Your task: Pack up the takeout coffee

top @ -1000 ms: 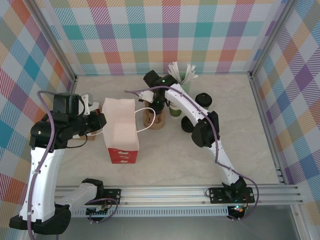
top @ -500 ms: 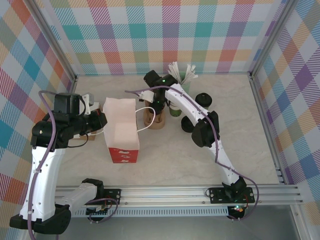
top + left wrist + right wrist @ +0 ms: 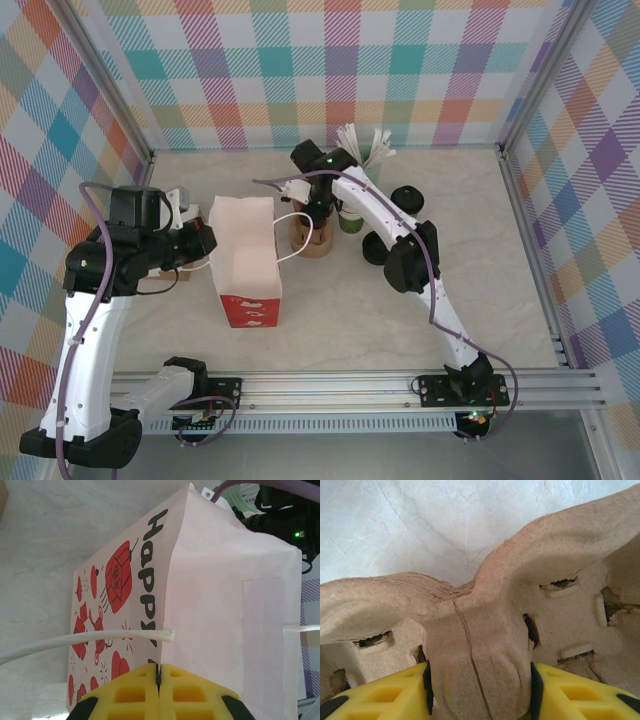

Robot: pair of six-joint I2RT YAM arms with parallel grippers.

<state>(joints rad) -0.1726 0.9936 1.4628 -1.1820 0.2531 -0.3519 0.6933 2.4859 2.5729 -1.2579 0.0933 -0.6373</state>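
Observation:
A pink-white paper bag (image 3: 245, 255) with red prints stands open at centre left. My left gripper (image 3: 205, 240) is shut on the bag's left top edge, and in the left wrist view its jaws (image 3: 159, 672) pinch the paper rim (image 3: 167, 595). A brown cardboard cup carrier (image 3: 308, 240) sits right of the bag. My right gripper (image 3: 318, 215) hangs over it. In the right wrist view that gripper (image 3: 480, 692) has both pads pressed against the carrier's centre post (image 3: 480, 645). The takeout coffee is hidden behind the right arm.
A green cup (image 3: 349, 222) shows partly beside the right arm. A pot of white stirrers (image 3: 365, 148) stands at the back. Black lids (image 3: 405, 198) lie to the right. The bag's white cord handle (image 3: 290, 235) arches toward the carrier. Frame posts (image 3: 505, 170) border the table.
The bag and my left gripper have shifted slightly to the right. The right arm stays over the carrier.

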